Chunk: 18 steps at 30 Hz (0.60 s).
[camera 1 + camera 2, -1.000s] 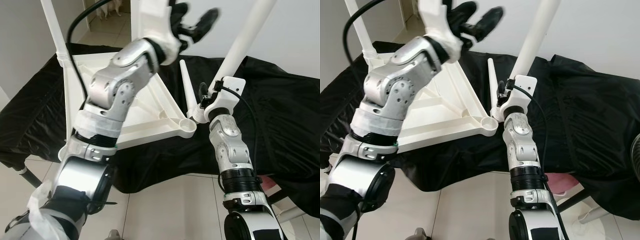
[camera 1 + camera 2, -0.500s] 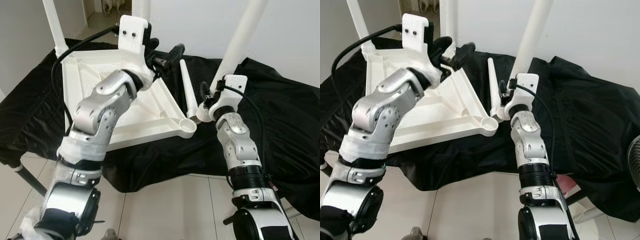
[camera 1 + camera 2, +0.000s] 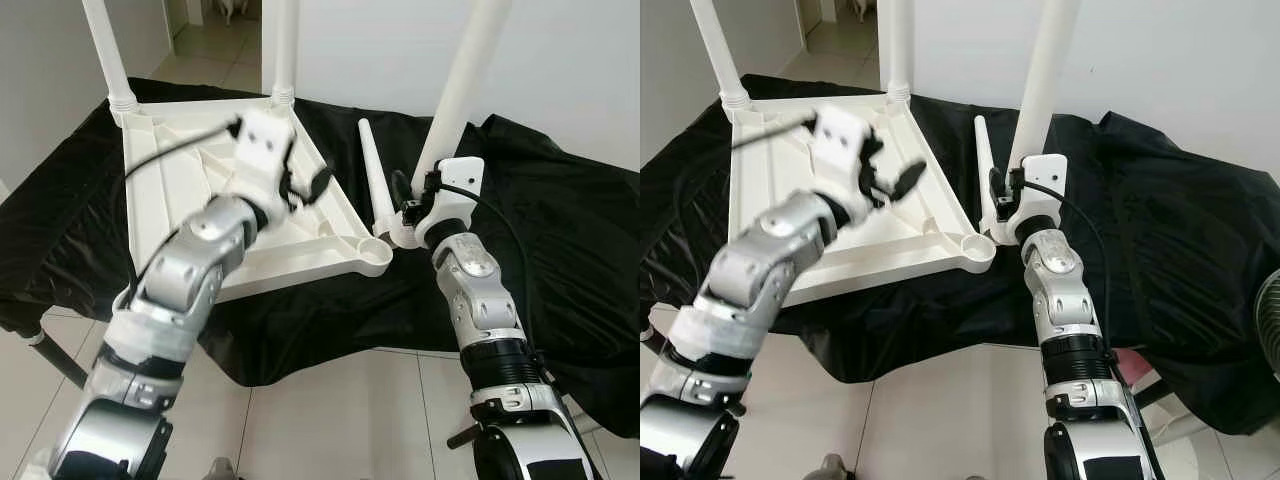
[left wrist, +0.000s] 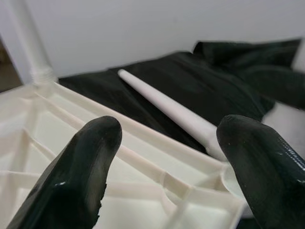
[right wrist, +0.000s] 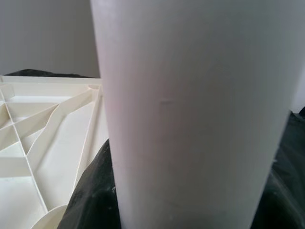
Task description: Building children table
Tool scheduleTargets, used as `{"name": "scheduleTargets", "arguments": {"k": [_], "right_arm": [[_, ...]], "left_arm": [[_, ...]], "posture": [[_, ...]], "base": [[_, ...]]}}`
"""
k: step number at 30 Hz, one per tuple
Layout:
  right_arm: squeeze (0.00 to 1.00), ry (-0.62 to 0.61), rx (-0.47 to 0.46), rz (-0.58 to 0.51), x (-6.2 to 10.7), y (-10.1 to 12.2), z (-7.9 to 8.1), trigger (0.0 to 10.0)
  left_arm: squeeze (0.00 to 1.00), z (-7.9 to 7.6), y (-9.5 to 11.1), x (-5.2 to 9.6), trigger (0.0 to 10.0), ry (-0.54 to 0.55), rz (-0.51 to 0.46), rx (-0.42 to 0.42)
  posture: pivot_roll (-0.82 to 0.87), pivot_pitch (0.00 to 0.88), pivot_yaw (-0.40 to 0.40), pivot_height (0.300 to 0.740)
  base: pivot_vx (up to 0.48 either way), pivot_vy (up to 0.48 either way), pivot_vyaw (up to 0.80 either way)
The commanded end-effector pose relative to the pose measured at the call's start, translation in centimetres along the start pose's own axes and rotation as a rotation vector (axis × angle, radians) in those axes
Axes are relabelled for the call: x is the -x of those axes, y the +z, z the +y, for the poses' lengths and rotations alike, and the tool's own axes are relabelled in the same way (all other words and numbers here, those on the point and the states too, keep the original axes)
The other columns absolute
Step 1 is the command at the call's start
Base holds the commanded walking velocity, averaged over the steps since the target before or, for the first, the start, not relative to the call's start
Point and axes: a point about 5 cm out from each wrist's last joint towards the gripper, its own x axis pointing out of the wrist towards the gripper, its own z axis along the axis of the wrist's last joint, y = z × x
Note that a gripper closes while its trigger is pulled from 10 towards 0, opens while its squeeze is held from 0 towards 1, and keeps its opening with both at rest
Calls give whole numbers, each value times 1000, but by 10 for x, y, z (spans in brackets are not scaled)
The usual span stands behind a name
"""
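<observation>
Left eye view: the white plastic tabletop [image 3: 200, 190] lies upside down, ribs up, on a black cloth [image 3: 560, 230] spread over the table. Two legs stand screwed into its far corners, the far-left leg [image 3: 105, 50] and the far-middle leg [image 3: 284, 50]. The near-right corner socket [image 3: 374, 246] is unfilled. Just to the right of it, the right end effector [image 3: 412, 208] is clenched round the lower part of a third leg [image 3: 465, 80], which slants up and to the right. A loose fourth leg [image 3: 374, 180] lies on the cloth between the tabletop edge and that held leg, its thick end close to the socket. The left end effector [image 3: 300, 188] hovers over the ribbed underside, fingers spread and grasping nothing; in the left wrist view its fingertips [image 4: 81, 162] frame the loose leg.

These parts look like light, stiff, smooth moulded plastic, so the tapered legs may slip or twist in a grip. Taking each near its thick base, as the right end effector does, should give the best control for seating it in a socket.
</observation>
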Motion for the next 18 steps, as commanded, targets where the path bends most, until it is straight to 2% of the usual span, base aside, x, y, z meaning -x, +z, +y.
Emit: {"name": "scheduleTargets", "arguments": {"k": [1,4,6,11,12,14,16,18], "right_arm": [[0,7,23,-15,2,1,-4,10000],[0,29,36,-7,4,-1,-5,10000],[0,33,38,-3,4,-3,-7,10000],[0,34,34,-1,4,-4,-7,10000],[0,34,32,-1,3,-4,-7,10000],[0,35,30,-2,3,-4,-5,10000],[0,35,30,-2,3,-4,-5,10000],[0,36,29,-5,3,-4,-5,10000]], "left_arm": [[0,-15,2,-1,10000,-157,-16,-41],[0,-21,-3,-1,10000,-177,-23,-20],[0,-22,-9,1,10000,-199,-23,34],[0,-26,-13,3,10000,-226,-15,33],[0,-29,-15,4,10000,-246,-7,28],[0,-38,-24,6,10000,-311,38,74],[0,-38,-24,6,10000,-311,38,74],[0,-42,-31,4,10000,-335,83,65]], "posture": [[40,27,-62,740],[37,23,-61,740],[37,22,-61,740],[40,17,-64,740],[40,17,-64,740],[42,16,-65,740],[42,16,-65,740],[43,16,-64,740]], "base": [[0,0,0],[0,0,0],[0,0,0],[0,0,0],[0,0,0],[0,0,0],[0,0,0],[0,0,0]]}}
